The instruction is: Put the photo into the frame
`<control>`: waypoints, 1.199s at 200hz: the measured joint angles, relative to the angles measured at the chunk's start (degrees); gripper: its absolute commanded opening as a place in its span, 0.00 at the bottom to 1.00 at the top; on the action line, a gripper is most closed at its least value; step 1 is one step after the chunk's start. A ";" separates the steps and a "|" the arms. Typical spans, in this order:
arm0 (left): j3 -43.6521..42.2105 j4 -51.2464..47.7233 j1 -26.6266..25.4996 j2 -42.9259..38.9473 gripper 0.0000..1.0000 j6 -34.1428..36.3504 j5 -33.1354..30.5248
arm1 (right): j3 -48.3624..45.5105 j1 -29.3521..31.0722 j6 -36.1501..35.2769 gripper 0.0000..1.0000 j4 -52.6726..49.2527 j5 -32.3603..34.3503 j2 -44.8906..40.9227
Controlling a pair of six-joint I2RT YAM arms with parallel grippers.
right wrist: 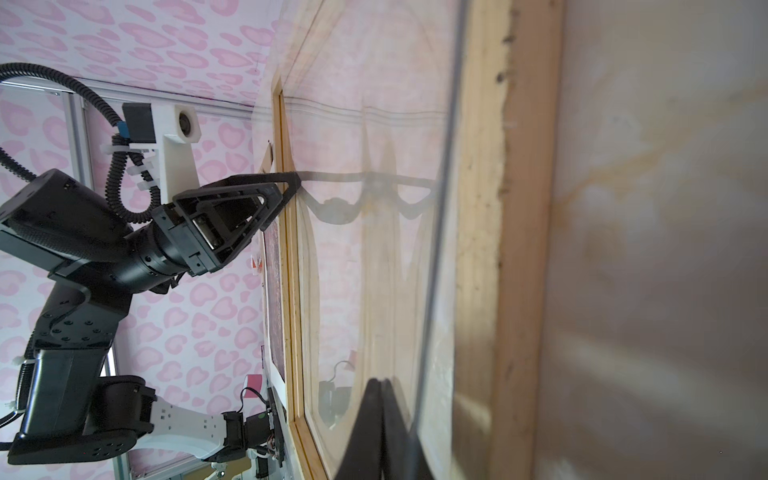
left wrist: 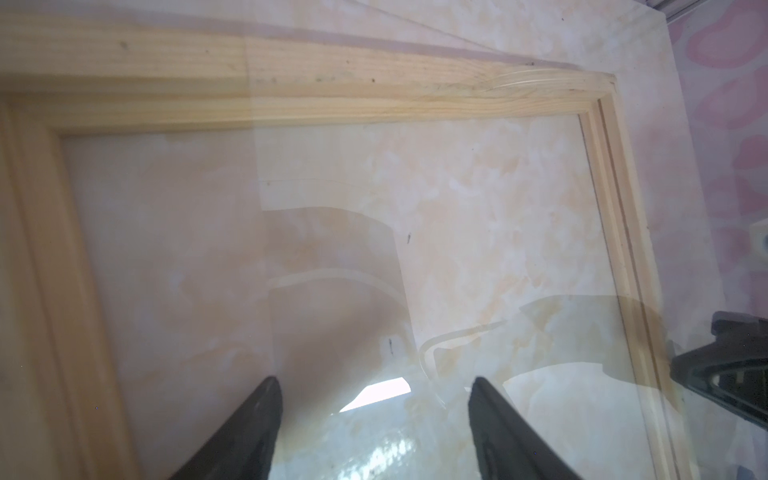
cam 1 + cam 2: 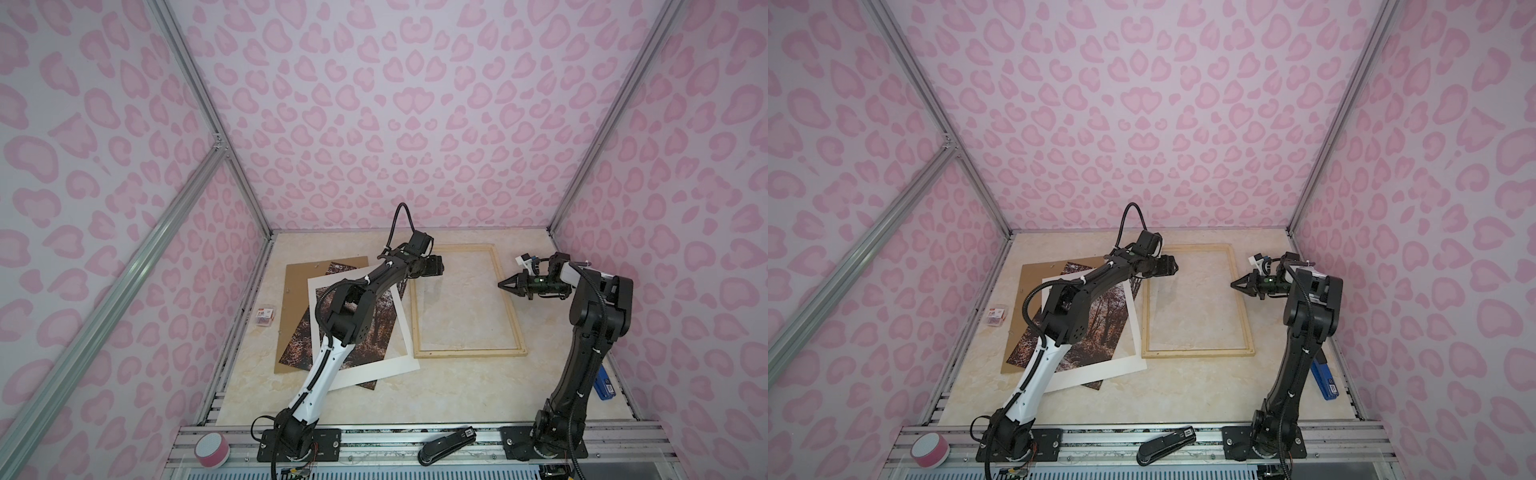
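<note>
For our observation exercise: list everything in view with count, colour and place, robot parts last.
table: 1, beige marble
frame: 1, pale wood, mid-table
mat: 1, white, left of frame
photo: 1, brown-orange forest, under mat
backing board: 1, brown, under both
small box: 1, orange-white, table's left edge
round object: 1, pink, white top, front rail left
stapler: 1, black, front rail middle
blue object: 1, blue, table's right edge
left gripper: 1, black, open, over frame's far-left corner
right gripper: 1, black, shut, at frame's right side
</note>
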 measured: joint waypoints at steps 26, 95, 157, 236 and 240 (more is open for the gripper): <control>-4.63 1.07 -0.09 -2.99 0.71 0.07 0.81 | 0.00 -0.02 0.66 0.00 0.52 -0.02 0.00; -9.88 4.31 0.13 -8.85 0.60 -0.09 3.28 | -0.13 -0.11 4.70 0.00 4.35 -0.04 -0.35; -14.05 6.84 0.87 -9.31 0.49 -1.46 4.17 | -0.55 0.35 6.54 0.00 6.58 -0.04 -0.76; -18.97 9.46 1.55 -9.64 0.44 -2.54 3.32 | -0.26 2.08 6.60 0.00 7.06 0.00 -1.07; -19.15 9.62 1.57 -9.68 0.43 -2.56 3.30 | -0.26 2.10 6.62 0.00 7.08 0.00 -1.09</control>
